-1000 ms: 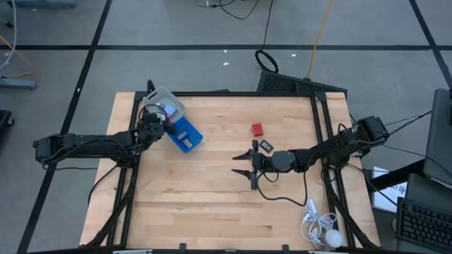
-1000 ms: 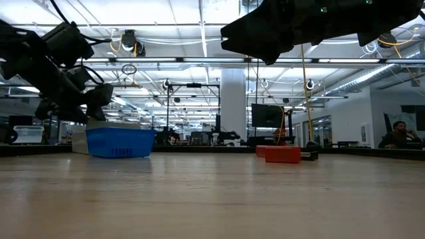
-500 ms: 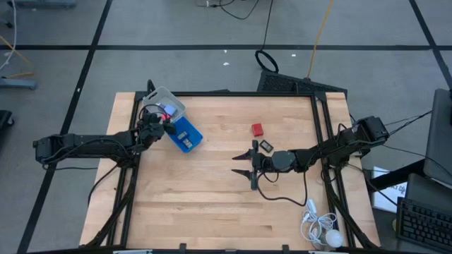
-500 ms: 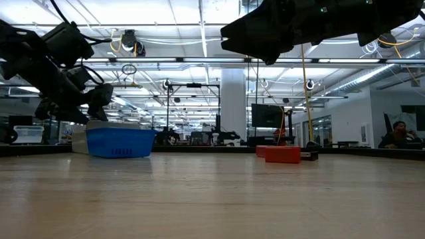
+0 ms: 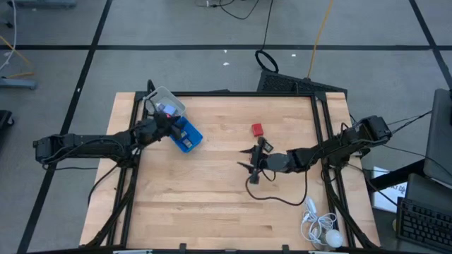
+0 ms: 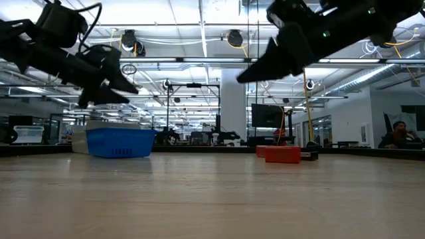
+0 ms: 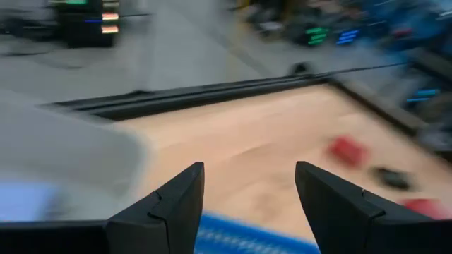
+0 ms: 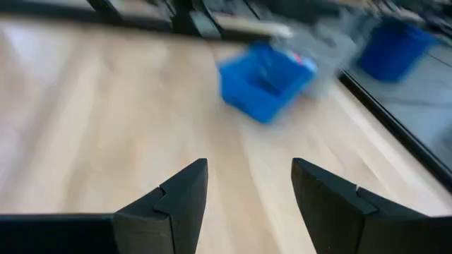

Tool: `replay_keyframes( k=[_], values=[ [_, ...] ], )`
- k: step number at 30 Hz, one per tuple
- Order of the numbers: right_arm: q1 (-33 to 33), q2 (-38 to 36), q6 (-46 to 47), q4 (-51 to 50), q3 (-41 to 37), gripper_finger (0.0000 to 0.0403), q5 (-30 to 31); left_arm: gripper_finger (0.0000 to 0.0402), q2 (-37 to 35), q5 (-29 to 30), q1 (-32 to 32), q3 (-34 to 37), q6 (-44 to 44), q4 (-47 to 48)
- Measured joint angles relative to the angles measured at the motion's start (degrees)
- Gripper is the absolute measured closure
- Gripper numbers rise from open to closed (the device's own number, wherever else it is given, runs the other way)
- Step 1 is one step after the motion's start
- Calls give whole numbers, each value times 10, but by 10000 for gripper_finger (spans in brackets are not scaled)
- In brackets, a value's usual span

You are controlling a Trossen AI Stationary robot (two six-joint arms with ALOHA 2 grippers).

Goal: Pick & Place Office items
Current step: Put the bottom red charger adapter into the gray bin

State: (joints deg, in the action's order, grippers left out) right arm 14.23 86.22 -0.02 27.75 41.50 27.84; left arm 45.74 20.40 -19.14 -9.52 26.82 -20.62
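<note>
A red block [image 5: 257, 129] lies on the wooden table, right of the middle toward the far edge, and shows in the low view as the red block [image 6: 282, 154]. In the left wrist view a dark piece [image 7: 392, 176] lies close to that red block [image 7: 347, 149]. My left gripper [image 5: 174, 125] hovers open over the blue tray [image 5: 186, 135] at the far left, with nothing between its fingers. My right gripper [image 5: 251, 165] hangs open above bare table, on the near side of the red block, and holds nothing. It points toward the blue tray [image 8: 265, 81].
A clear plastic box [image 5: 164, 104] stands against the blue tray's far left side. A white corded gadget [image 5: 321, 229] lies at the near right corner, and a black cable [image 5: 272, 196] trails across the table under the right arm. Black frame rails [image 5: 321, 113] border the table.
My left gripper has risen and tipped up from pointing down into the tray to nearly level, swinging toward the table's right. My right gripper has rolled, tipped its fingers downward and sunk a little. The red block and the tray have stayed in place.
</note>
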Motion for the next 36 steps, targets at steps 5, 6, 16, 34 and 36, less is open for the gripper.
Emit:
replay_keyframes(
  k=[5, 6, 16, 34, 36],
  values=[
    [0, -36, 82, -169, 0, 206, 21, 176, 0, -119, 10, 0, -23, -69],
    [0, -41, 104, -196, 0, 206, 21, 176, 0, -140, 16, 0, -36, -79],
    [0, -43, 223, -306, -3, 162, 21, 176, 0, -170, 90, 0, -103, -147],
    [-29, -44, 233, -152, -131, 112, -11, 176, 0, -174, 108, 0, -123, -172],
    [-33, -44, 237, -147, -136, 115, -12, 176, 0, -174, 115, 0, -136, -172]
  ],
)
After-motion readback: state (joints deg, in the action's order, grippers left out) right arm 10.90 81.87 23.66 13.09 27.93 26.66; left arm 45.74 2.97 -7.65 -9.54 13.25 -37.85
